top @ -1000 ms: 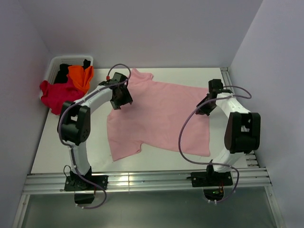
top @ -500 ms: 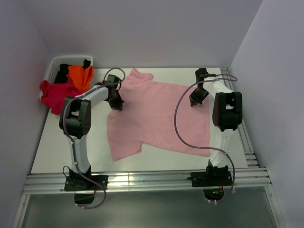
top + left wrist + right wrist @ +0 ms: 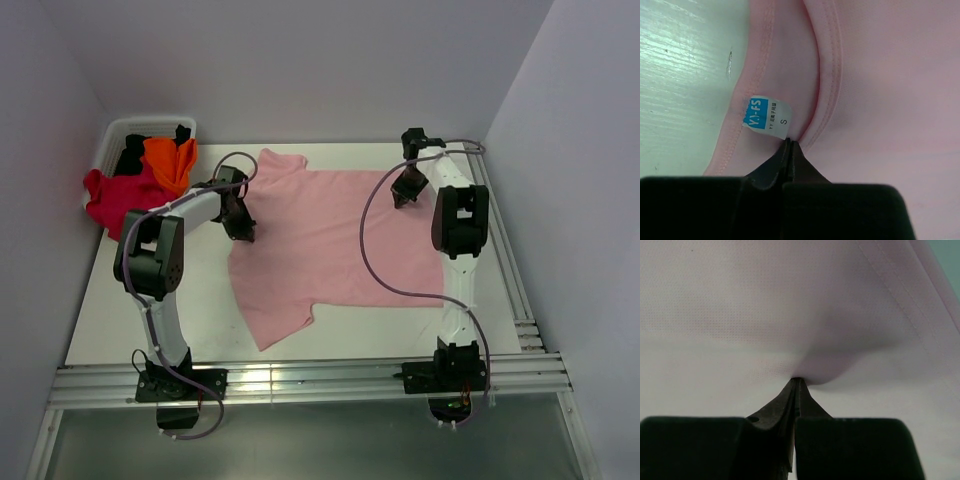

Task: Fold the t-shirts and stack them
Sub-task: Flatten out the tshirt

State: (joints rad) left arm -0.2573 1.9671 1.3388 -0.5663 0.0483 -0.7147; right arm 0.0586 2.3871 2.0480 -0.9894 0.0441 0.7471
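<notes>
Your left pincer (image 3: 791, 142) has just clamped the collar of the pink t-shirt (image 3: 330, 240) beside the neck tag (image 3: 767, 116), with the right pincer (image 3: 796, 379) already pinching its cloth, so you can straighten it for folding.

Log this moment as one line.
left hand: shut on pink t-shirt collar by tag | right hand: shut on same shirt | shirt: spread on table, unfolded

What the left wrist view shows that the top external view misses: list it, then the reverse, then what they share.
Left wrist only: the neck tag, marked S, and collar stitching. Top external only: the right gripper pinching the pink t-shirt, plus the basket with the orange shirt, crimson shirt and black shirt. Both: that pink t-shirt, the left gripper at its collar, and the table.
</notes>
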